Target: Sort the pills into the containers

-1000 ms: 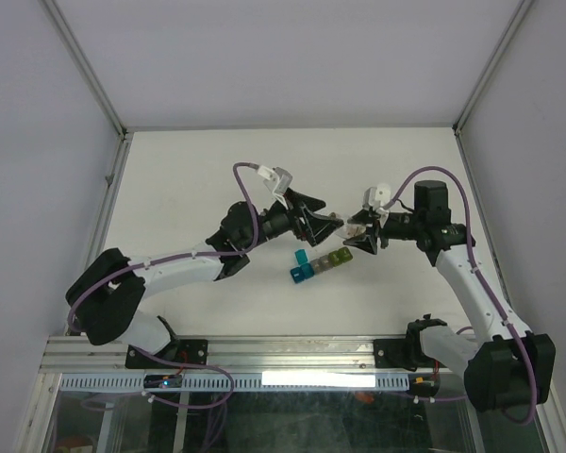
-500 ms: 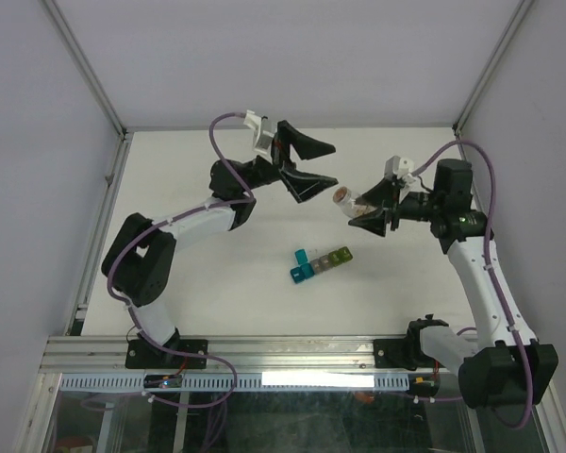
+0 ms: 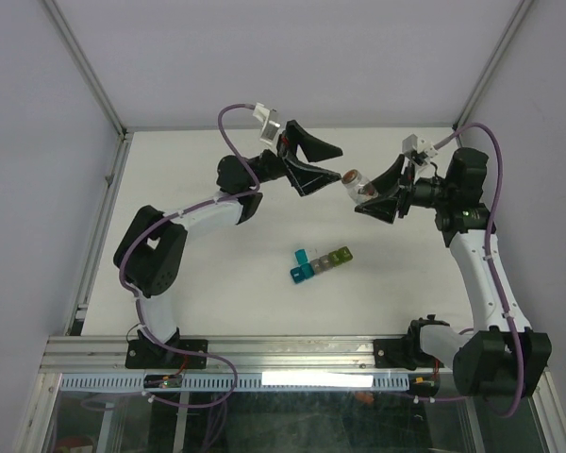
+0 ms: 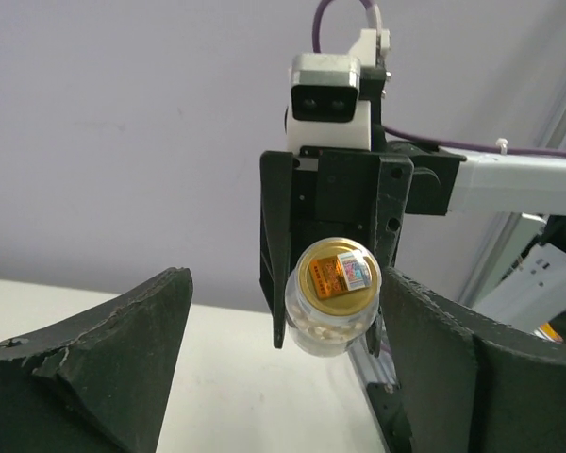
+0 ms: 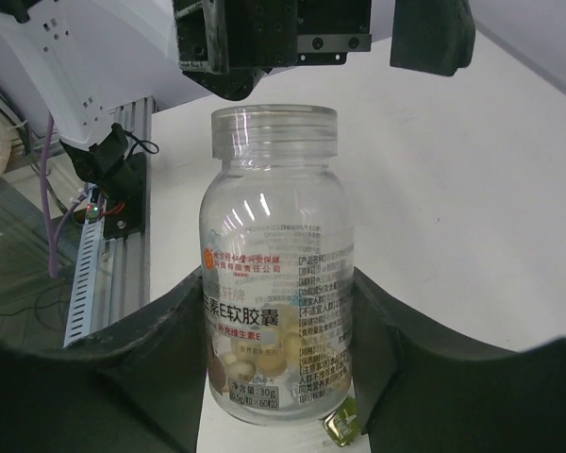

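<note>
Pills (image 5: 264, 354) look wholly unsorted, sitting in the bottle (image 3: 357, 181) your right tool (image 3: 366, 196) clamps aloft, while your left tool (image 3: 332, 165) gapes near its top and the containers (image 3: 321, 262) wait on the tabletop (image 3: 406, 283).

This is a robotics lab test cell. Below the left tool (image 3: 335, 162) and the right tool (image 3: 368, 193) lies a plain white worktop (image 3: 198, 283). It is boxed in behind and to either side of them by blank pale grey wall panels (image 3: 292, 57) set in bare aluminium corner posts (image 3: 85, 66). Nearer than the tools, a slotted aluminium rail (image 3: 292, 351) carries the bolted black arm bases (image 3: 167, 350), beside a white cable duct (image 3: 113, 380) and loose purple cables (image 3: 220, 125).
</note>
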You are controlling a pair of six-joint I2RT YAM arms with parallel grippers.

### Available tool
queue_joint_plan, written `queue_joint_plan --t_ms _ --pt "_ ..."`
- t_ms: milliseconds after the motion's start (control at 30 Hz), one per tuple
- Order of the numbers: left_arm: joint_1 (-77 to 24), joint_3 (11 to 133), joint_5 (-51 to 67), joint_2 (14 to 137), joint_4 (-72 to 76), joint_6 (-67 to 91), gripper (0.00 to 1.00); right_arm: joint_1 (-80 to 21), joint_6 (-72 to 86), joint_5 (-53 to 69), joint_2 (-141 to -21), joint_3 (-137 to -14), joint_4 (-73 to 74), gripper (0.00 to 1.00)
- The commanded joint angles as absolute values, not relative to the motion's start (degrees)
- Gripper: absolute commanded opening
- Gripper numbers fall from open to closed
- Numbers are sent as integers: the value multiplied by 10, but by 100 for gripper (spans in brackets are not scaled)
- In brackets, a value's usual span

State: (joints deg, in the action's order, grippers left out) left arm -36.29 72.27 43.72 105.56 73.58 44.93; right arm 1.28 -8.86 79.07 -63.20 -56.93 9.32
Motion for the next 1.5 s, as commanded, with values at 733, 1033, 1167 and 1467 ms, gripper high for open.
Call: queue_joint_plan --t_ms 733,1033,1167,1467 --pt "-390 762 568 1077 748 430 59 13 -38 809 -624 -524 -7 0" --pt "-403 767 564 1076 724 410 56 11 -40 810 -626 -525 -4 0" --pt "-406 773 562 1075 699 391 49 11 -43 808 -624 -525 -1 0" --pt "-410 763 518 1061 677 374 0 10 -108 774 -625 -543 70 0"
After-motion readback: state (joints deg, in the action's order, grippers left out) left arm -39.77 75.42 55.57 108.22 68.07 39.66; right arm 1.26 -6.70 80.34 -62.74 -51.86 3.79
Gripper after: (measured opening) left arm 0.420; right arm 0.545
